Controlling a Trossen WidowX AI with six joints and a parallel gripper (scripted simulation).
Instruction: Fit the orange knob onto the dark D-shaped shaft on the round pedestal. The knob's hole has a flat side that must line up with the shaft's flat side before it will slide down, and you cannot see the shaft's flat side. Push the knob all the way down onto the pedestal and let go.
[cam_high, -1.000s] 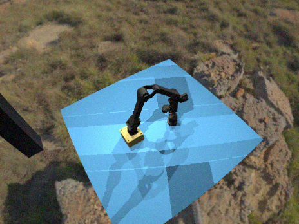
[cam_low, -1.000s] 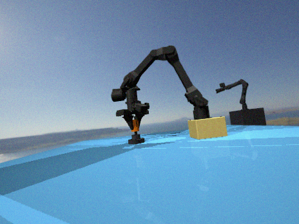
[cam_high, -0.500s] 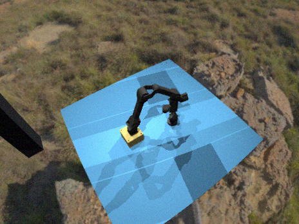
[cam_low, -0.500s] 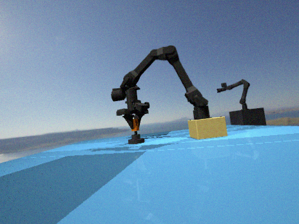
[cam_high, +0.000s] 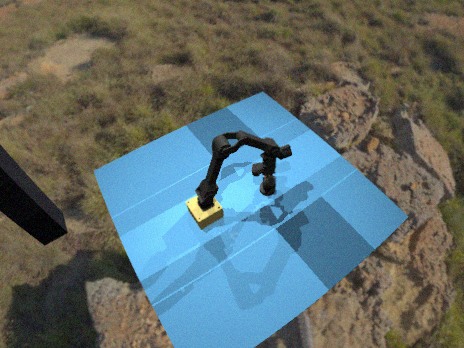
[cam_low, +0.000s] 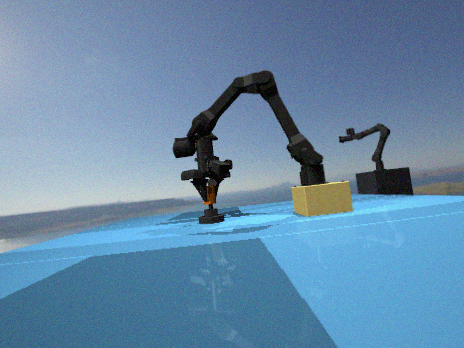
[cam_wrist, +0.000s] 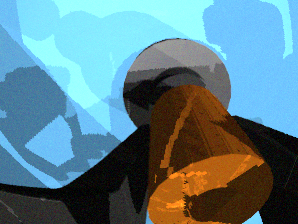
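Observation:
The orange knob (cam_low: 211, 195) (cam_wrist: 200, 125) is held upright between the fingers of my gripper (cam_low: 210, 198), which is shut on it. The round dark pedestal (cam_high: 268, 190) (cam_low: 211, 219) (cam_wrist: 210, 57) stands directly below. In the exterior view a short piece of the dark shaft (cam_low: 211, 207) shows between the knob's lower end and the pedestal, so the knob is above the pedestal. Whether the shaft's tip is inside the hole cannot be told. In the wrist view the knob hides the shaft, and its flat side does not show.
My arm rises from a yellow base block (cam_high: 204, 212) (cam_low: 322, 199). A second dark arm (cam_low: 382, 142) stands on a black block (cam_low: 384, 181) in the background. A black beam (cam_high: 30, 200) is at the left of the top view. Shadows lie across the blue table top (cam_high: 210, 300).

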